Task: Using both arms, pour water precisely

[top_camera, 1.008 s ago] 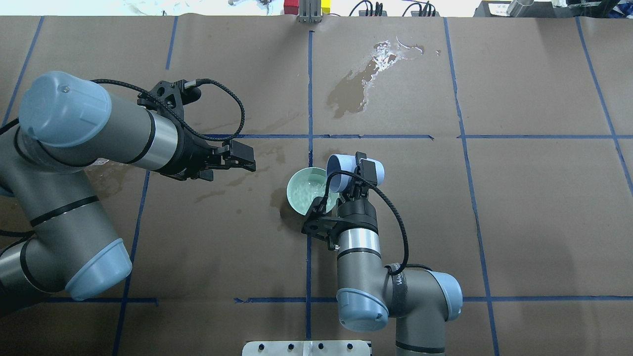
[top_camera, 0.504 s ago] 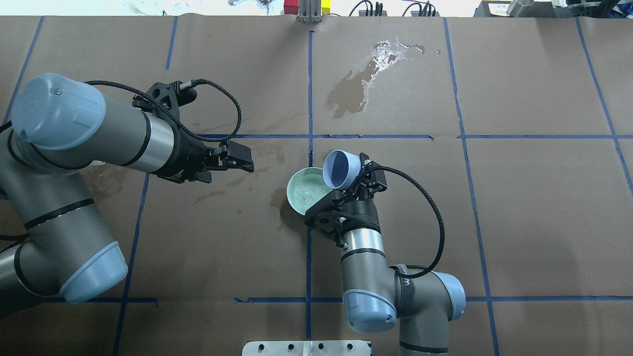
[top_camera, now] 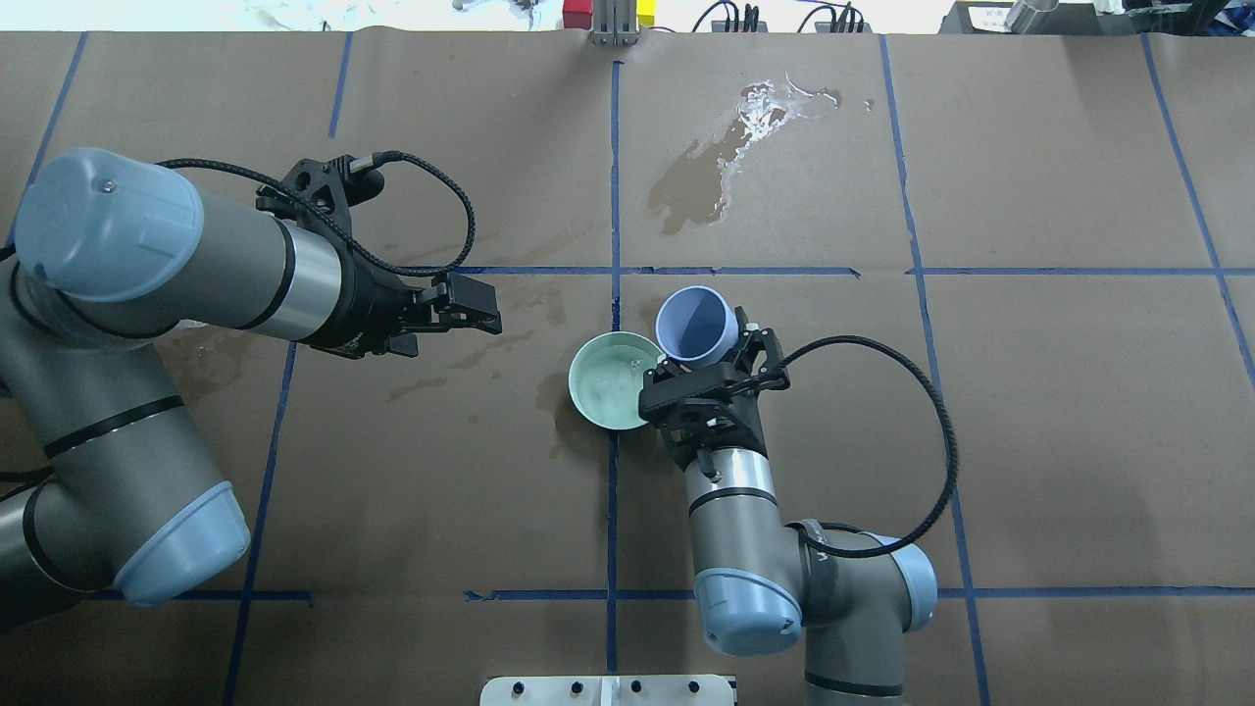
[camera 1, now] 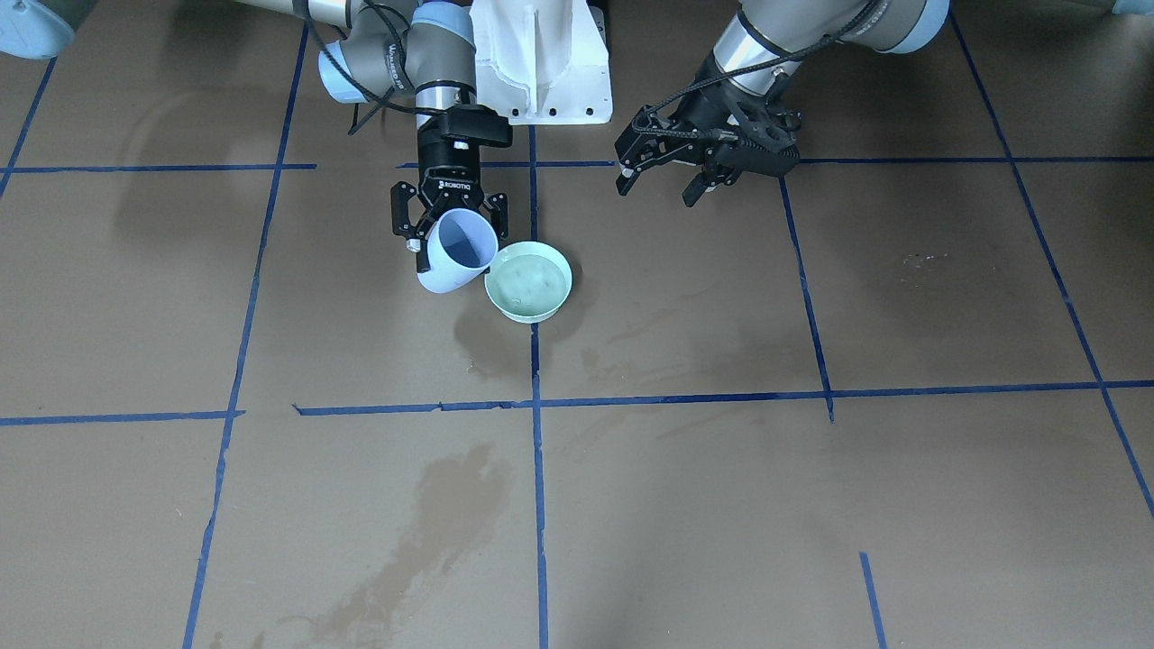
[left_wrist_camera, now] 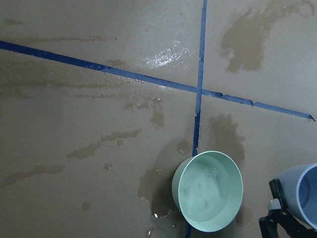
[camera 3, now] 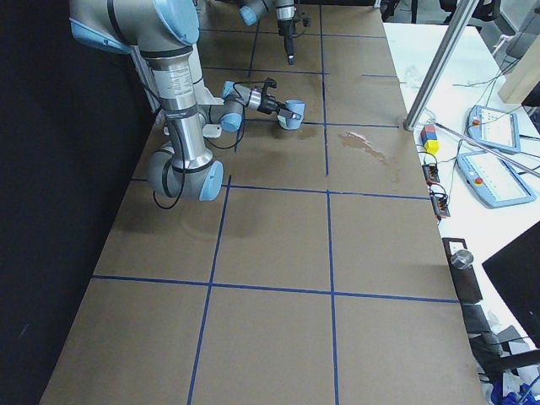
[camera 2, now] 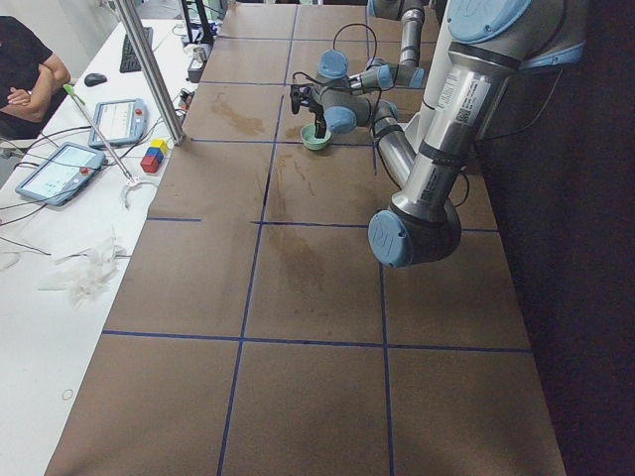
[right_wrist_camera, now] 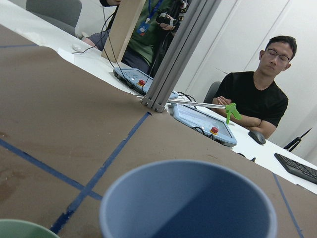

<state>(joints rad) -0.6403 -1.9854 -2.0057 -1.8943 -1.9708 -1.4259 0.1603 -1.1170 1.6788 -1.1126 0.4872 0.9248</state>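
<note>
Water (top_camera: 613,378) sits in the green bowl (top_camera: 580,389), close to the middle of the brown table (top_camera: 1029,441). No stream is falling now.

Nearest the robot, the right arm (top_camera: 730,490) reaches out from the near edge. Its right gripper (top_camera: 714,358) has its two fingers pressed on the blue cup (top_camera: 696,326), one on each side. A second ago this cup lay tipped over the bowl, with its mouth to the left. Now it has turned back up. Its mouth faces up and a little far, and it hangs just beside the bowl on the right. I think this means the pouring is over, or at least has stopped for now. The right wrist camera looks into the cup and I see no water there, but the bottom is hidden.

A small dark wet patch (top_camera: 549,397) lies on the paper at the bowl's left side, so I think some drops missed.

A little farther and well to the left, the left gripper (camera 1: 656,187) hangs above the table. Its fingers are wide apart, with nothing between them, and they touch nothing. It has slid only a tiny bit to the left.

Far across the table lies a big dark stain (top_camera: 701,181) with a shiny end. Past the far edge, a person in a black shirt (right_wrist_camera: 257,94) sits at a white desk.
</note>
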